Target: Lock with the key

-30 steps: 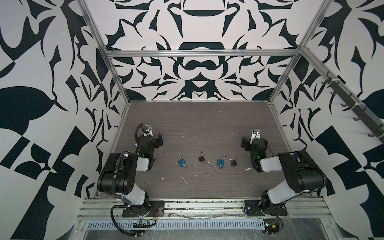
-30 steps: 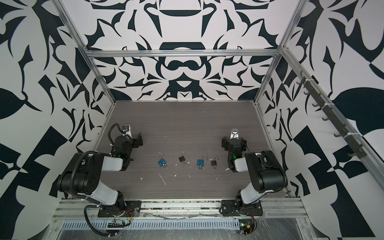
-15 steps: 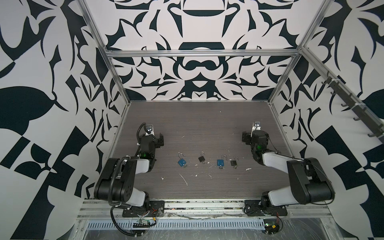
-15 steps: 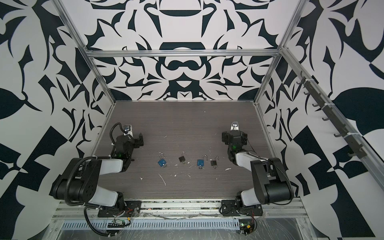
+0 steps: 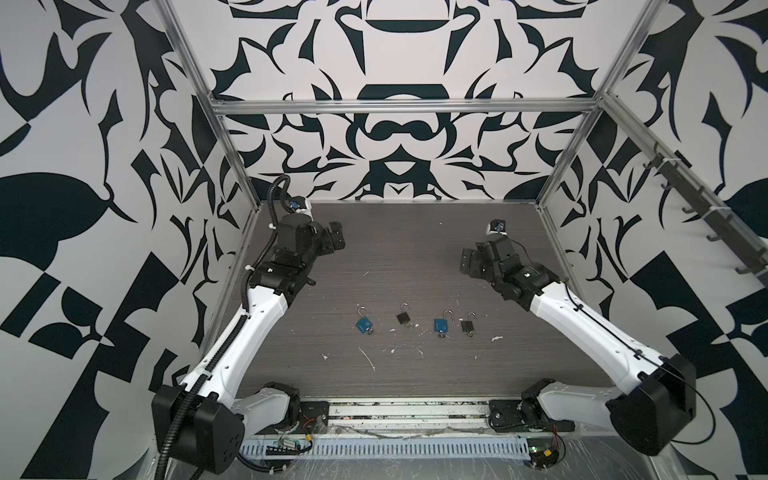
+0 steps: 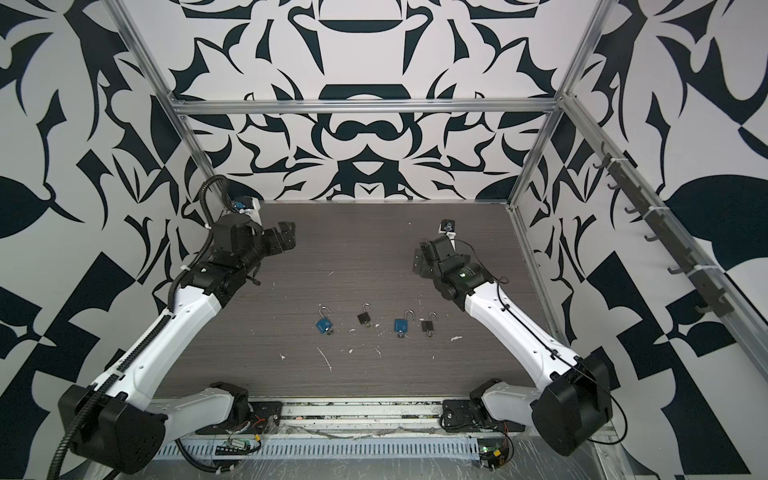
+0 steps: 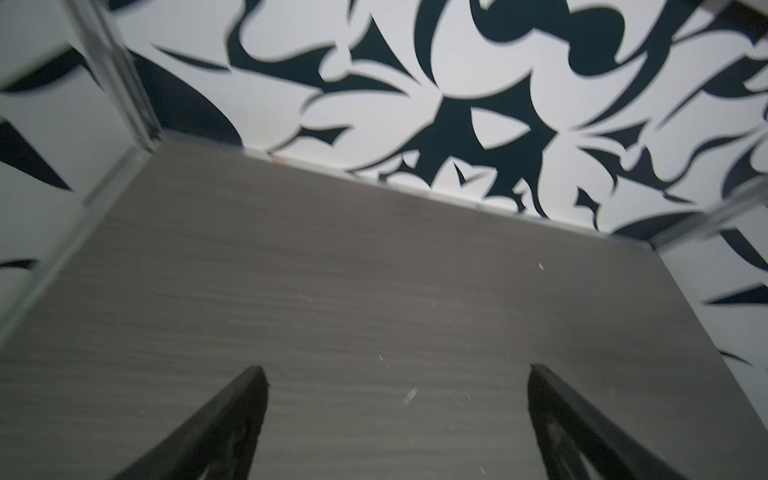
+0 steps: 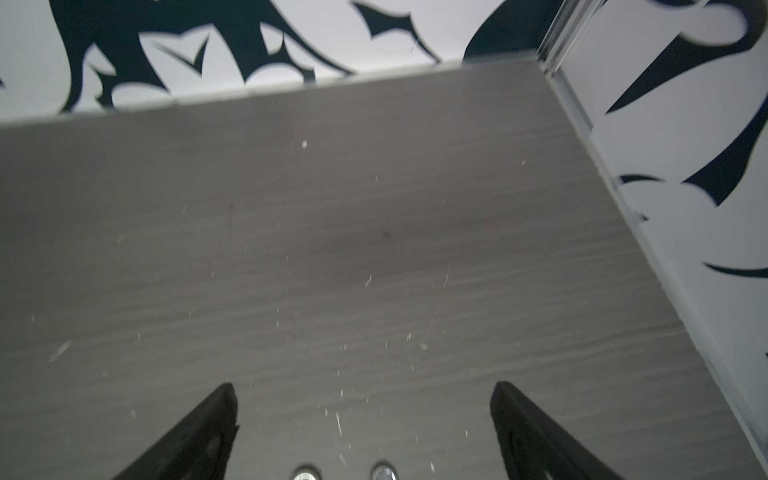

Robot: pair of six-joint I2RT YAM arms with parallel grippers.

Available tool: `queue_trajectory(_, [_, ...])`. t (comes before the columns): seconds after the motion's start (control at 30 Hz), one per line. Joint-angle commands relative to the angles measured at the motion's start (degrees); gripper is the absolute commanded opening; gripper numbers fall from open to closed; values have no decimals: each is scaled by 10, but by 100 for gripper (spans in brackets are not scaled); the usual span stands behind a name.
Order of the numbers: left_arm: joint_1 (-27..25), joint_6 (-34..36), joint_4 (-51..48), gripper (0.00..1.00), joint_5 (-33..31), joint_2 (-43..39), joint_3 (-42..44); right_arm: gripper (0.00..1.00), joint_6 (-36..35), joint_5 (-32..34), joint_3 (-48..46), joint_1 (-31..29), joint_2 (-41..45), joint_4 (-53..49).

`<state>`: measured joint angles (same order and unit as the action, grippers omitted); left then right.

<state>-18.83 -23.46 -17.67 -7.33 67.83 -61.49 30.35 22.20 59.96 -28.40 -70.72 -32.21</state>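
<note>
Four small padlocks lie in a row on the dark wood table in both top views: a blue padlock (image 5: 365,324), a black padlock (image 5: 402,318), a second blue padlock (image 5: 441,325) and a second black padlock (image 5: 467,325). Every shackle stands open. A small metal key (image 5: 370,331) sticks out of the left blue one's underside, and the others show similar keys. My left gripper (image 5: 334,239) hangs open far back left of the row. My right gripper (image 5: 469,264) hangs open back right of it. The left wrist view shows only bare table between the fingers (image 7: 249,399) (image 8: 220,415); the right one also shows two bits of round metal at the bottom edge.
Patterned walls with aluminium posts (image 5: 232,153) close in the table (image 5: 395,249) on three sides. White specks and scraps (image 5: 368,357) litter the wood in front of the padlocks. The arm bases and a cable rail (image 5: 395,449) line the front edge.
Both arms have unfolded from their low tucked pose and lifted their grippers up and toward the back of the table. The padlocks have not moved.
</note>
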Motion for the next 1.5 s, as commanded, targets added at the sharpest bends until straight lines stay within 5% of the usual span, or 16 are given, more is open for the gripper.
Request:
queue_trajectory(0.0, [-34,-69,-153,98,115,14,4,85,96,-76,-12,-12,30,-127])
queue_trajectory(0.1, [-90,-87,-188,96,99,34,7,70,136,-106,-50,-14,43,-136])
queue_trajectory(0.3, [-153,-118,-182,94,112,48,34,70,154,-118,-116,-25,76,-124])
queue_trajectory(0.8, [-165,-139,-103,90,183,37,72,55,90,-210,-167,-25,-44,-23])
queue_trajectory(1.03, [-166,-141,-96,90,184,43,75,45,81,-186,-150,-26,-96,-29])
queue_trajectory(1.47, [-169,-139,-95,91,181,43,79,43,42,-162,-121,-26,-148,-37])
